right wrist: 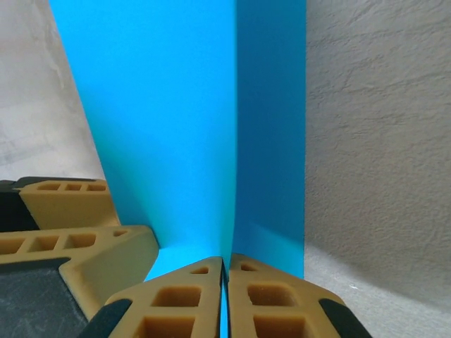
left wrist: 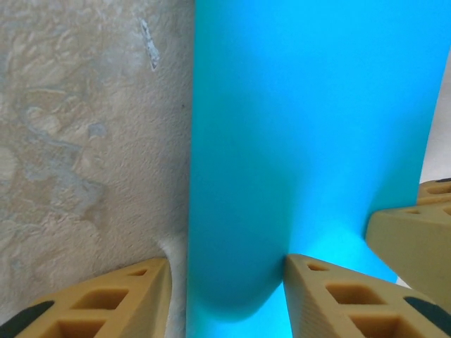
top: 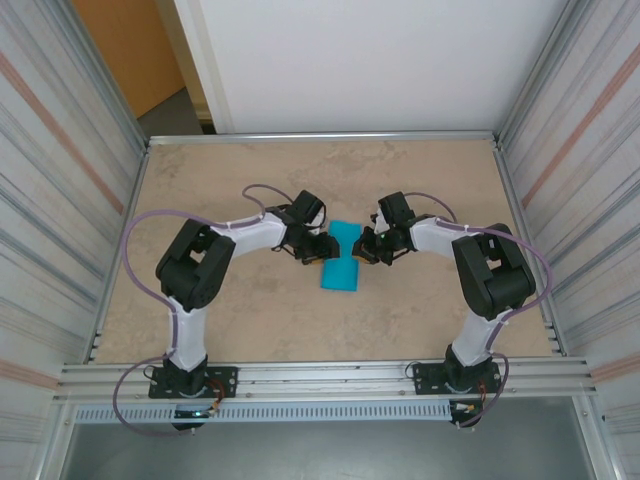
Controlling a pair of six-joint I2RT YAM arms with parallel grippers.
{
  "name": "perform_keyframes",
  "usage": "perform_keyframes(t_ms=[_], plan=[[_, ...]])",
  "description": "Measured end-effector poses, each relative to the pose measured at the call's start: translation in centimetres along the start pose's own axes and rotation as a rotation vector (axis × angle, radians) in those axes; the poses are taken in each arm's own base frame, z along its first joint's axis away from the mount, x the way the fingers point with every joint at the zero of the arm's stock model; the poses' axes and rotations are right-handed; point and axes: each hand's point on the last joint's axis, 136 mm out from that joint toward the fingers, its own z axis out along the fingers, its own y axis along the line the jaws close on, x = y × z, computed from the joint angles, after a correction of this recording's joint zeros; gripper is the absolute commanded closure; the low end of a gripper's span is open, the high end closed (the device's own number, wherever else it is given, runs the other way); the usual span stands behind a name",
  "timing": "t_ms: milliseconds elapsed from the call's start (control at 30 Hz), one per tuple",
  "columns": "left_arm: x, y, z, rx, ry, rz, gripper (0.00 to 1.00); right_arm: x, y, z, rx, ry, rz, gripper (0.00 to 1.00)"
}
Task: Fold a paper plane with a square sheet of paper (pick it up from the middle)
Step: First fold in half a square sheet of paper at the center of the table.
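Square sheet of paper (top: 340, 260) pinched tight in right pincer (right wrist: 227, 260); left pincer (left wrist: 227, 260) spread wide astride it

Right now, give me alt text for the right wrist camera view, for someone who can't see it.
The right gripper pinches a turquoise-blue sheet of paper, its tan fingertips closed together where a crease runs up the sheet. The left gripper's tan fingers sit at lower left, with the beige marbled table at right.

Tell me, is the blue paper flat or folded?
Folded. The thin turquoise-blue paper sheet has a straight crease down its middle, and the right gripper is pinched shut on that crease.
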Motion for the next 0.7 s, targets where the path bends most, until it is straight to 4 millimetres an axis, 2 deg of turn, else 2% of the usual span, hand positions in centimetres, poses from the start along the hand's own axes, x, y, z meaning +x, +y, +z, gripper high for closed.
perform_keyframes(t_ms=[200, 367, 567, 700], plan=[[0.0, 0.3, 0.2, -0.03, 0.023, -0.028, 0.6, -0.3, -0.4, -0.3, 0.024, -0.005, 0.013, 0.71], [0.0, 0.7, 0.5, -0.052, 0.035, -0.042, 0.62, -1.1, -1.7, -1.5, 0.07, -0.044, 0.045, 0.7], [0.1, 0.8, 0.7, -0.086, 0.056, -0.048, 0.62, -2.4, -2.1, -3.9, 0.094, -0.118, 0.042, 0.71], [0.3, 1.2, 1.3, -0.12, 0.076, -0.05, 0.61, -2.3, -2.0, -4.8, 0.1, -0.131, 0.029, 0.71]])
